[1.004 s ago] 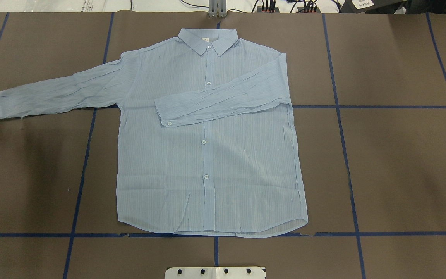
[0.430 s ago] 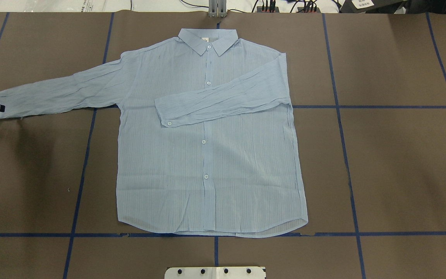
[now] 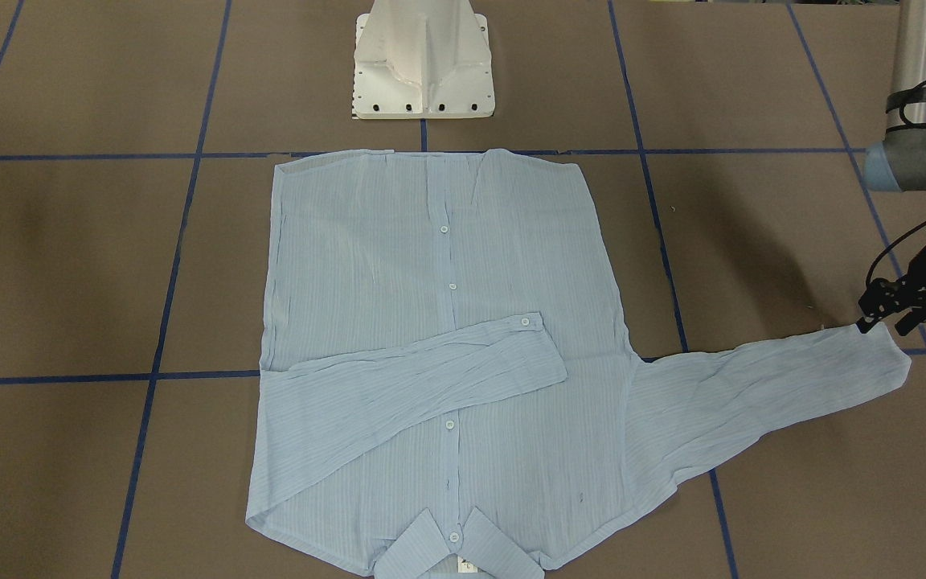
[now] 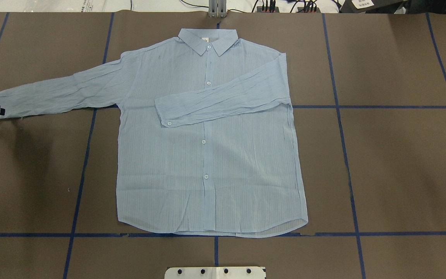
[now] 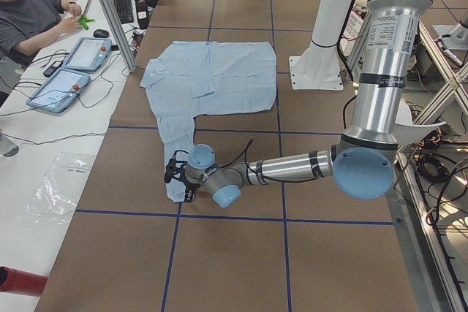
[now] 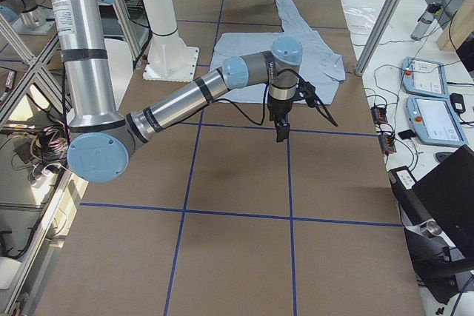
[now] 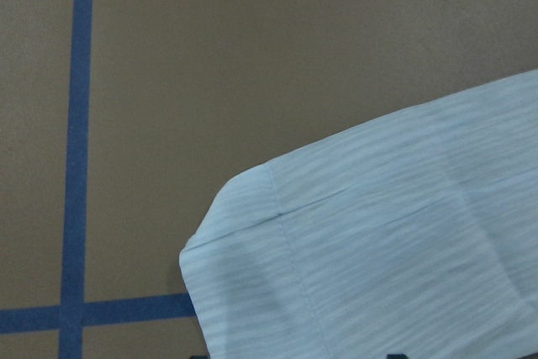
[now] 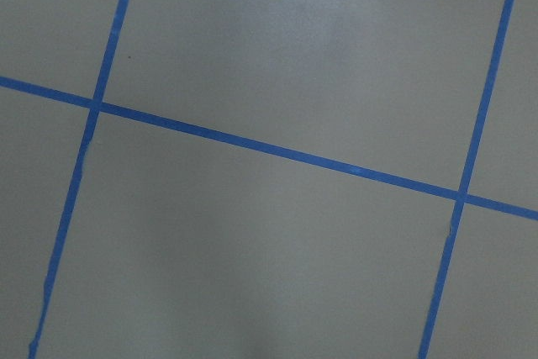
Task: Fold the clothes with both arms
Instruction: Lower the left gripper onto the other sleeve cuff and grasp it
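Shirt (image 4: 207,155), pale blue with faint stripes and white buttons, lies flat and buttoned, front up, in the middle of the table (image 4: 393,155), its collar (image 4: 208,40) away from the robot. The folded sleeve (image 4: 223,102), on the robot's right, lies across the chest. The spread sleeve (image 4: 60,93) reaches out to the robot's left, wrinkled, and ends at the cuff (image 7: 336,275). The left gripper (image 3: 883,324) sits at that cuff with its jaws apart and nothing held. A second ago it was higher up; it has since come down to the cuff, while the shirt has not shifted. The right gripper (image 6: 281,135) hangs over bare table; whether its jaws are parted I cannot tell. A small neck label (image 4: 204,39) shows inside the collar, its mark too small to read.
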You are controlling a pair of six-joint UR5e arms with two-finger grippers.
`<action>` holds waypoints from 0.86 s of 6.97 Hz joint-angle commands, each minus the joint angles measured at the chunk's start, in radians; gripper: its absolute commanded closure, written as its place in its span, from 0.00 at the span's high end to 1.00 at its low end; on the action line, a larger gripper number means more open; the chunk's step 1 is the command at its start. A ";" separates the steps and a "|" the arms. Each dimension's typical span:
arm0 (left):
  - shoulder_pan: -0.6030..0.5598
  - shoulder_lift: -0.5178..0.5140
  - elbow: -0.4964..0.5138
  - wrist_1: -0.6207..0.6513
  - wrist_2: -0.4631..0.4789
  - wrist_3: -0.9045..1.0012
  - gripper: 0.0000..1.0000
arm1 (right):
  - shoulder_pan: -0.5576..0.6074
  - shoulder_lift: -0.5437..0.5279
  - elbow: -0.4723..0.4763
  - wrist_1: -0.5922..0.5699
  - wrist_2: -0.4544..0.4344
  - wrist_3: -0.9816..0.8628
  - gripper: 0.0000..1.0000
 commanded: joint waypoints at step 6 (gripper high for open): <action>0.007 0.004 0.015 -0.002 0.017 0.005 0.65 | 0.000 -0.003 -0.005 0.000 0.004 -0.001 1.00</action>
